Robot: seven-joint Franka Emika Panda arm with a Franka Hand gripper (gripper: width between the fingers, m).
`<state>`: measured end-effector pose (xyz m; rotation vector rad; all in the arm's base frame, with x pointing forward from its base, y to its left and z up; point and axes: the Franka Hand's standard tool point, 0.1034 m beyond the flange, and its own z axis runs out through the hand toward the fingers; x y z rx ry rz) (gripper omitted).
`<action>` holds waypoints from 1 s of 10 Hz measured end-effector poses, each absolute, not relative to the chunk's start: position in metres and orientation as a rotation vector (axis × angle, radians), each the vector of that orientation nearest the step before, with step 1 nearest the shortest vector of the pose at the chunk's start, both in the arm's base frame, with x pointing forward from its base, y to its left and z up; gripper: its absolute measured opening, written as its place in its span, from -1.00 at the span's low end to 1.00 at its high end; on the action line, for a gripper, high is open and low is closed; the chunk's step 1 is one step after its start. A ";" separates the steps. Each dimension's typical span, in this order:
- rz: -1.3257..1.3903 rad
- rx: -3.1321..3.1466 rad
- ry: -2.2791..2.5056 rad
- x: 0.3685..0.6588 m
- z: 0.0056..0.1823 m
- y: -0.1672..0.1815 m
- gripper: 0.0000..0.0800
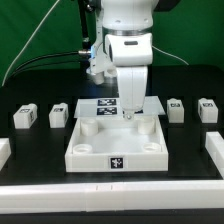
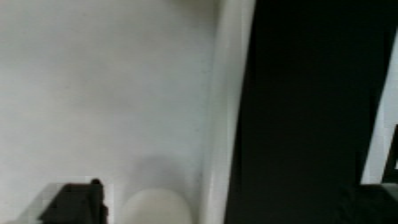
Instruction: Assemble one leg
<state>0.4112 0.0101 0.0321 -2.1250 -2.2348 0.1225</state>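
Four small white legs with tag marks stand on the black table in the exterior view: two at the left (image 1: pixel 25 117) (image 1: pixel 58 114) and two at the right (image 1: pixel 176 109) (image 1: pixel 207 109). The large white square panel (image 1: pixel 100 140) lies in the middle. My gripper (image 1: pixel 128 113) reaches down over the panel's far right part and holds nothing. In the wrist view the panel (image 2: pixel 107 100) fills one side, with black table beside its edge. Two dark fingertips show. A pale rounded shape (image 2: pixel 160 205) lies near one of them on the panel. No leg shows between the jaws.
The marker board (image 1: pixel 100 104) lies just behind the panel, partly hidden by the arm. White blocks stand at the table's sides (image 1: pixel 4 152) (image 1: pixel 214 148). A white strip (image 1: pixel 110 190) runs along the front edge. A green curtain hangs behind.
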 end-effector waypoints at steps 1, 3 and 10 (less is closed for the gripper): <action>0.137 -2.116 -2.224 0.407 0.024 0.010 0.62; 0.150 -2.109 -2.212 0.405 0.016 0.011 0.62; 0.158 -2.124 -2.192 0.405 0.014 0.012 -0.65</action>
